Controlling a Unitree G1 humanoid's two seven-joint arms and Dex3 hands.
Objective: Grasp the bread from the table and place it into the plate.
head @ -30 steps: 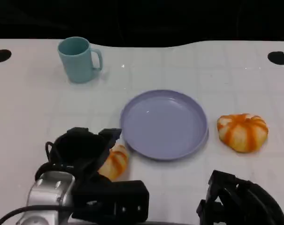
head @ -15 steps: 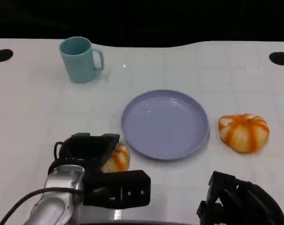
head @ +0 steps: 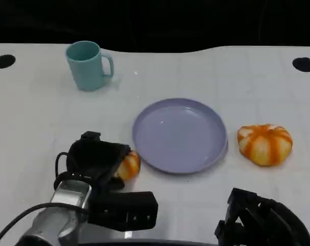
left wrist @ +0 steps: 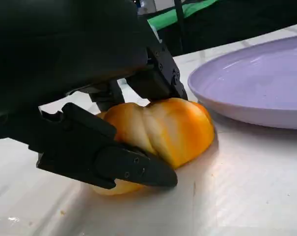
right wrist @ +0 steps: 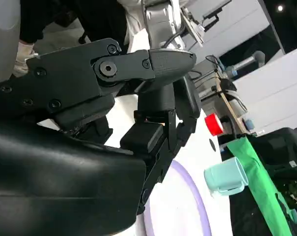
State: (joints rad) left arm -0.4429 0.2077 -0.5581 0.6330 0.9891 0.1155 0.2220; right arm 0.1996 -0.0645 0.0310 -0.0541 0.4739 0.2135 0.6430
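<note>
A small orange-and-white striped bread (head: 128, 165) lies on the white table just off the near-left rim of the lilac plate (head: 179, 134). My left hand (head: 96, 159) covers its left half. In the left wrist view the black fingers (left wrist: 119, 164) wrap around the bread (left wrist: 163, 130) from both sides while it rests on the table beside the plate (left wrist: 266, 83). My right hand (head: 262, 220) lies at the table's near right edge with nothing in it; its fingers (right wrist: 153, 123) are closed together.
A second, larger striped round bread (head: 265, 144) sits right of the plate. A teal mug (head: 88, 65) stands at the back left. Dark round holes (head: 3, 61) mark the table's far corners. Bare tabletop lies between the mug and the plate.
My left hand has reached farther over the small bread and closed its fingers around it; the bread now lies slightly nearer the plate. The right hand has stayed put.
</note>
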